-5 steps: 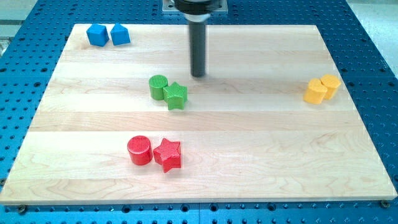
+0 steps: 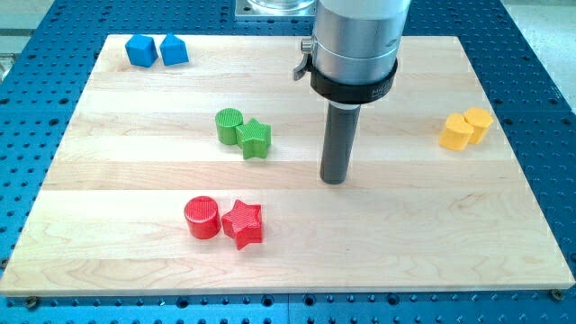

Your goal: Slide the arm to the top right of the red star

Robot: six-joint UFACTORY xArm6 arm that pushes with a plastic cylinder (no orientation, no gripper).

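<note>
Rod poised up and right of the red star

The worktop [image 2: 504,207] lies clear between my tip [image 2: 335,181] and the red star [image 2: 243,223], lower centre-left touching a red cylinder [image 2: 202,218]; no fingers here, just a rod; green pair [image 2: 243,132], yellow pair [image 2: 466,129], blue pair [image 2: 156,49] sit well apart, blocking nothing

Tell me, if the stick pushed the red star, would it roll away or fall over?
Probably neither. The red star lies flat and low on the wooden board, so it would likely slide, not tip. Its points should stop it rolling, though it may spin. It touches the red cylinder, which might get nudged too. My tip is up-right of it, not touching.
</note>
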